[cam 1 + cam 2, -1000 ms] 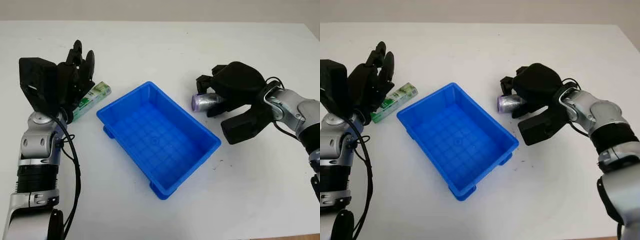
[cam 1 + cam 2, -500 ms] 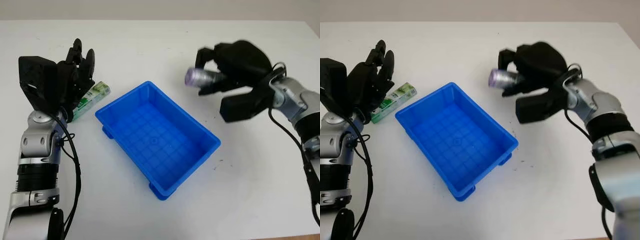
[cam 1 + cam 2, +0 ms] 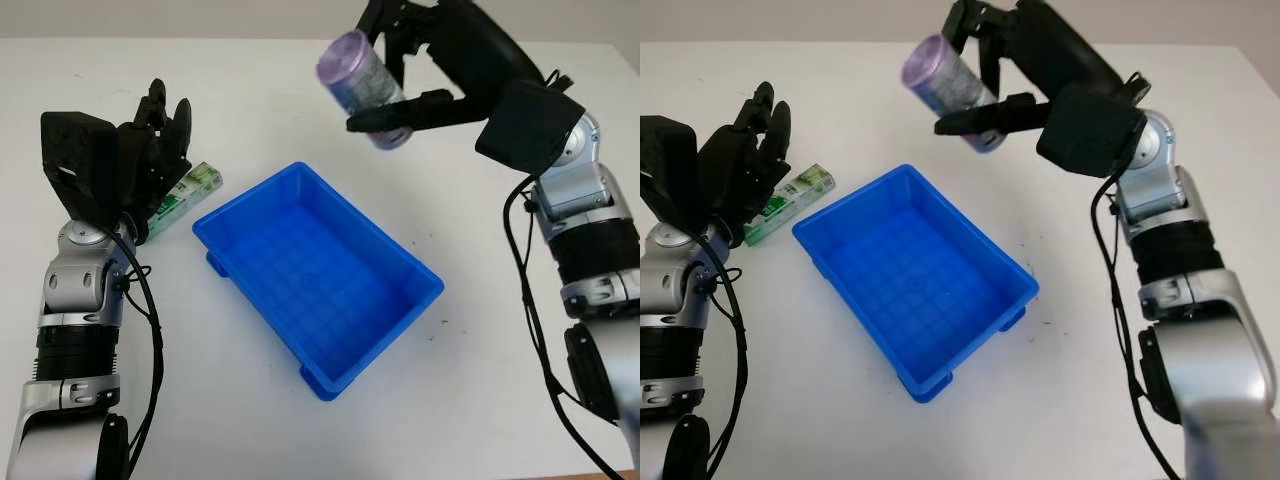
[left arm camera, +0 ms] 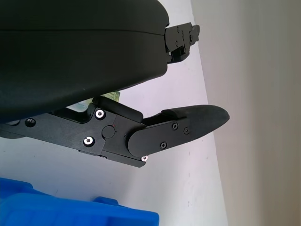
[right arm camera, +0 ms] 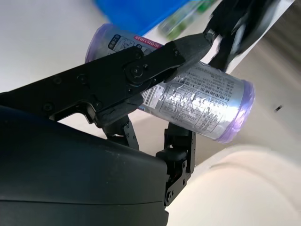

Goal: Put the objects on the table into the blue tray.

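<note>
Gripping the purple can (image 3: 362, 86), right hand (image 3: 425, 60) has risen higher.

My left hand (image 3: 150, 150) is covering the near end of the green carton (image 3: 185, 192), so I am seeing only its far end. The printing on it is too small for me to read. My right hand (image 3: 400, 60) is wrapping around the purple can (image 3: 362, 75), and its fingers (image 5: 141, 75) are hiding part of the label. The blue tray (image 4: 70, 212) is running off the edge in my left wrist view.
</note>
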You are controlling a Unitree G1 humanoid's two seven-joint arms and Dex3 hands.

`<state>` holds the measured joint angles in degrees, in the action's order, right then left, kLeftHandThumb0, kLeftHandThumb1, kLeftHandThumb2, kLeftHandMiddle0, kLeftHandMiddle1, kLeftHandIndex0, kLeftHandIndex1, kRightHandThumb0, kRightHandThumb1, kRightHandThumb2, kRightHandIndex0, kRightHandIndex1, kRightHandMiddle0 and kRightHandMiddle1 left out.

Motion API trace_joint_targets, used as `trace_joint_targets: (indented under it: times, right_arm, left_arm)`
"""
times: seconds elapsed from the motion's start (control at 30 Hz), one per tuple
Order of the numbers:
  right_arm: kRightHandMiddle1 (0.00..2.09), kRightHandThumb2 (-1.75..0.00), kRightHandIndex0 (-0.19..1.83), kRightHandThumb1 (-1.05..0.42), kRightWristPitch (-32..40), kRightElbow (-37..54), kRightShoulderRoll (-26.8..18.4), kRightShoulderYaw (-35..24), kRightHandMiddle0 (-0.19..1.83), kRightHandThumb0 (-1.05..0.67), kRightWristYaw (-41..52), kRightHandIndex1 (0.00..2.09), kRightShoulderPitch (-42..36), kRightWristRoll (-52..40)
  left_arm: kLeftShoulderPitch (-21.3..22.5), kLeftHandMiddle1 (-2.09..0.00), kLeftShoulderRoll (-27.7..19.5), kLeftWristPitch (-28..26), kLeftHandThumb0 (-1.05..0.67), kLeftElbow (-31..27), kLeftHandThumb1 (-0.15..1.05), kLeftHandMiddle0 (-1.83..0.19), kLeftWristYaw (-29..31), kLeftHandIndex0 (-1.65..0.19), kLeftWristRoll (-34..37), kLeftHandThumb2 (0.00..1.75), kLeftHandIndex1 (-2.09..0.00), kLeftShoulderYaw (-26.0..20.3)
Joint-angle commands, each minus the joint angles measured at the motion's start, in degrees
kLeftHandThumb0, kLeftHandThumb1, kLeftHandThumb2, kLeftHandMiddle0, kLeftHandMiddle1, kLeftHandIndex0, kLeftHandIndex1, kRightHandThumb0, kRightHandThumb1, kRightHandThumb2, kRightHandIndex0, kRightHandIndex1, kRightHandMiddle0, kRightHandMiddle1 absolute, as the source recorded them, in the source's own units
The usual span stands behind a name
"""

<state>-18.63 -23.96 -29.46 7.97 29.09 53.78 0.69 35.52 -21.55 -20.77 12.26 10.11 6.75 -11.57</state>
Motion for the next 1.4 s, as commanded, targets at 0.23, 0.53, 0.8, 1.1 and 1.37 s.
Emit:
trace_joint_targets:
  times: [0.23,0.53,0.8,1.1,1.37]
  right_arm:
    - [2.09,-0.24,0.84,-1.05,9.9,13.9,-2.5,2.1,0.51,-0.52,17.1,2.09,-4.8,-3.5]
    - [0.64,-0.10,-0.03,-1.04,4.1,12.1,-6.5,5.1,-0.09,-0.64,27.5,0.57,-3.2,1.4]
    - [0.01,-0.05,-0.19,-1.04,2.9,13.3,-5.4,2.6,-0.19,-0.67,28.7,0.00,-4.9,-1.7]
    - [0.01,-0.14,-0.19,-1.04,14.8,16.6,2.2,-6.8,-0.17,-0.70,18.1,0.01,-8.6,-14.9]
    - [0.04,-0.50,-0.15,-1.05,12.9,5.7,1.2,-12.8,-0.13,-0.76,4.5,0.04,-7.9,-8.8]
  left_arm:
    - [-0.1,0.00,0.3,-0.3,-0.67,-1.4,1.05,0.19,-1.3,0.19,-0.4,0.64,0.00,0.2]
    - [-0.5,0.00,0.7,-0.3,-0.65,-1.7,1.05,0.19,-1.8,0.19,-0.2,0.64,0.00,0.0]
    - [-0.6,0.00,0.8,-0.9,-0.65,-1.8,1.05,0.19,-1.9,0.19,-0.1,0.64,0.00,0.1]
    - [-0.6,0.00,0.7,-0.5,-0.66,-1.5,1.05,0.19,-1.8,0.19,-0.4,0.64,0.00,0.4]
    - [-0.6,0.00,0.6,-0.7,-0.66,-1.6,1.05,0.19,-1.9,0.19,-0.3,0.63,0.00,0.3]
